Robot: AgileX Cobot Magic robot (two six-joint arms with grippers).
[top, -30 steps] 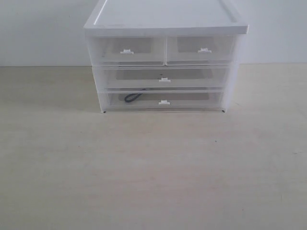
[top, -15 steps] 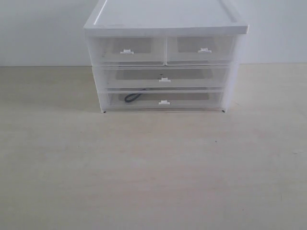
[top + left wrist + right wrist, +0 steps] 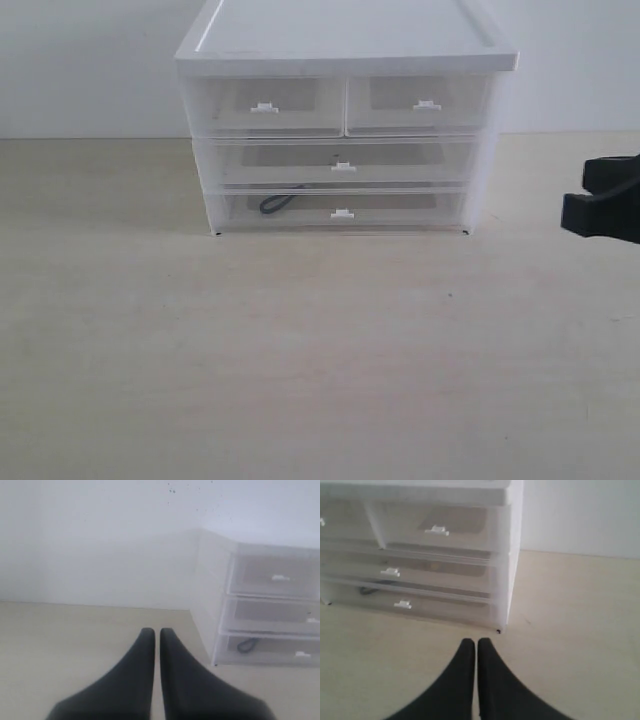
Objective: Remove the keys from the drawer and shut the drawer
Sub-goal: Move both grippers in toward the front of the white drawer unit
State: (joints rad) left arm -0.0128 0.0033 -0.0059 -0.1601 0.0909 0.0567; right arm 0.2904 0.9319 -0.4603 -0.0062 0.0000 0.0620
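Both of my end effectors are clenched on nothing. The right end effector (image 3: 476,642) has its fingertips pressed together and is pointed at the right front corner of the drawer unit (image 3: 345,60). The left end effector (image 3: 157,631) shows only a thin slit between its fingers and hangs over bare table (image 3: 320,350), out at the unit's 9 o'clock side.

In the exterior view my right end effector shows only at the 3 o'clock edge, well apart from the unit. My left one is out of that view.

The drawer (image 3: 400,210) I need is the lowest tier, and it sits fully pushed in, flush with the frame. The keys (image 3: 278,203) lie inside it. Through the translucent front I make out only a dark loop, at 9 o'clock from the small tab handle (image 3: 343,213); the rings themselves are too faint to tell. I judge they were put behind a shut front so that I have to pull first and pick afterwards.

The unit stands at 12 o'clock on the table, close to the wall, so it gives me nothing to work with behind it. From its front face toward 6 o'clock the table is bare, so the drawer has room to slide out and I have room to come in low. The tab is small and sits just under the middle drawer (image 3: 340,160), so I judge I must open my fingers and approach level, or I risk catching the wrong handle.
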